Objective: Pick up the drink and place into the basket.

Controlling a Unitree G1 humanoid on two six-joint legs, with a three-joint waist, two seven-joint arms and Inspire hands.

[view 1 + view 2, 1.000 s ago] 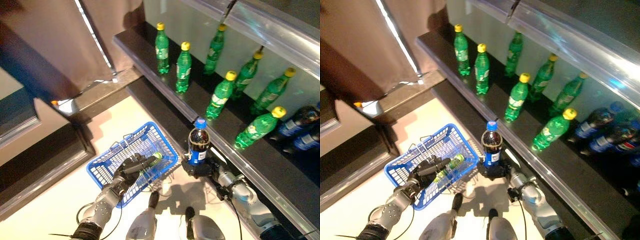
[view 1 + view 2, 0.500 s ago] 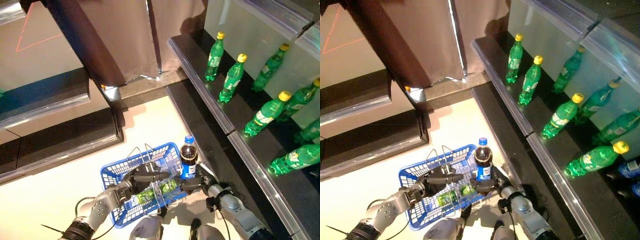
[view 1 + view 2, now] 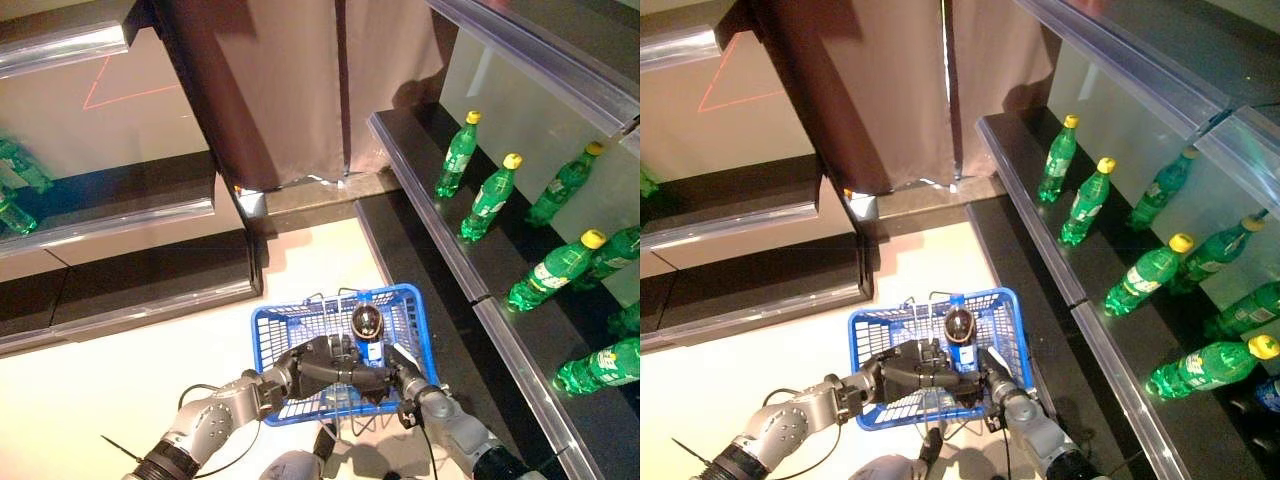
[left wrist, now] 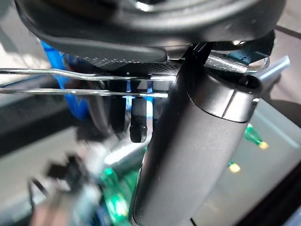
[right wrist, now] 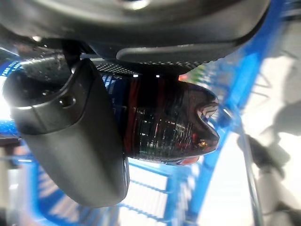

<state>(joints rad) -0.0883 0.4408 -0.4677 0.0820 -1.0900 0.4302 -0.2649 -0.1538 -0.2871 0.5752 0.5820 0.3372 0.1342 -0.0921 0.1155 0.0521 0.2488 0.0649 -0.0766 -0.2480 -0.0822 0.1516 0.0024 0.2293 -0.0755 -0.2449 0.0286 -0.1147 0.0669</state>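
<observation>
A dark cola bottle (image 3: 367,328) with a blue label is tilted inside the rim of the blue wire basket (image 3: 272,330), held over its right half. My right hand (image 3: 398,368) is shut on the bottle from the near right. The right wrist view shows my thumb (image 5: 70,141) across the bottle's dark body (image 5: 164,122), with the blue basket mesh (image 5: 237,89) behind. My left hand (image 3: 318,366) is shut on the basket's metal handles (image 4: 80,74) above the middle of the basket. I cannot tell whether the bottle touches the basket's floor.
The basket is over a pale floor (image 3: 150,380). A dark shelf (image 3: 430,200) runs along the right with several green bottles (image 3: 487,196) standing on it. A low dark ledge (image 3: 130,290) lies at the left, and a brown curtain (image 3: 270,80) hangs behind.
The camera has swung, shifting the whole picture. My right hand has carried the cola bottle left from beside the basket to inside its rim and tilted it. The left hand still grips the handles.
</observation>
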